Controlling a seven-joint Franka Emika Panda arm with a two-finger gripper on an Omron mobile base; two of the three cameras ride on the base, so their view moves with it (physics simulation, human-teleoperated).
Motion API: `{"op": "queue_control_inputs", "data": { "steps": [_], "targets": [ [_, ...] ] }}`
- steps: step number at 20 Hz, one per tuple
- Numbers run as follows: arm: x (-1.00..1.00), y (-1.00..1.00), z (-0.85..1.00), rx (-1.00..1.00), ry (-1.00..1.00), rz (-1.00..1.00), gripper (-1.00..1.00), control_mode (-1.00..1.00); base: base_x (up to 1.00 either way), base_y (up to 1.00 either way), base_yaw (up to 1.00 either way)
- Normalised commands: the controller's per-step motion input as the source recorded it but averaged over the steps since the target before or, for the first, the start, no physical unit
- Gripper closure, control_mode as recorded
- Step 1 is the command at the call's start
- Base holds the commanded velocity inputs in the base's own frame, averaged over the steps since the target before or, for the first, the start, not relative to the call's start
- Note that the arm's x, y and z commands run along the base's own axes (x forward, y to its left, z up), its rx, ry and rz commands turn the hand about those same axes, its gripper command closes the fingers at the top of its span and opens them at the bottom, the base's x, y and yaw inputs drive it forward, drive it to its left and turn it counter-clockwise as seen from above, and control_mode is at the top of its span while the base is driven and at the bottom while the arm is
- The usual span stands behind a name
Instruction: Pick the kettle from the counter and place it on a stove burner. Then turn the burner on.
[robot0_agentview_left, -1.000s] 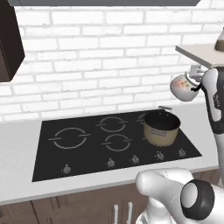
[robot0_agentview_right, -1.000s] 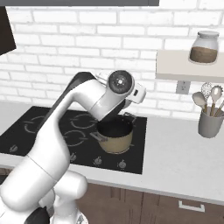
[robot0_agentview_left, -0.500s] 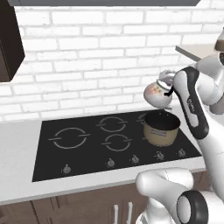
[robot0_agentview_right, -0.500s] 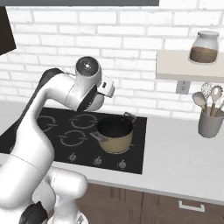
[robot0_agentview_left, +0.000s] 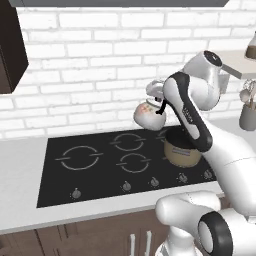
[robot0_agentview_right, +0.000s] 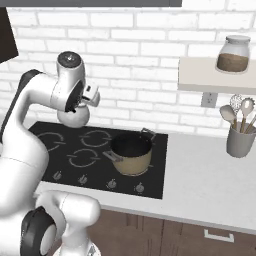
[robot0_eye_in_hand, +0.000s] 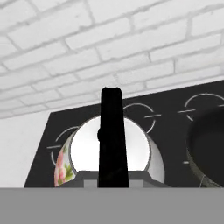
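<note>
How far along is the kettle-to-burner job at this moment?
Done: the kettle is off the counter, held in the shut gripper by its black handle.
In hand: it hangs in the air over the stove, beside the tan pot.
Left: set it on a small burner, then turn a knob.

— How are the base cameras placed?
— The stove is looked down on from behind the arm, from its left and from its right; the tan pot and brick wall are shared.
— And the hand camera?
— It is held close above the kettle, facing the wall.
</note>
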Motion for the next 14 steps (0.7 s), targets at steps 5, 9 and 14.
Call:
{"op": "queue_control_inputs", "data": {
  "steps": [5, 9, 14],
  "targets": [
    [0.14, 0.73, -0.29, -0.16, 0.18, 0.22, 1.00, -1.00, 0.00, 0.00, 0.00],
    [0.32, 0.01, -0.66, -0.22, 0.06, 0.06, 1.00, -1.00, 0.00, 0.00, 0.00],
    [0.12, 0.00, -0.60, -0.18, -0.13, 0.01, 1.00, -1.00, 0.00, 0.00, 0.00]
  ]
}}
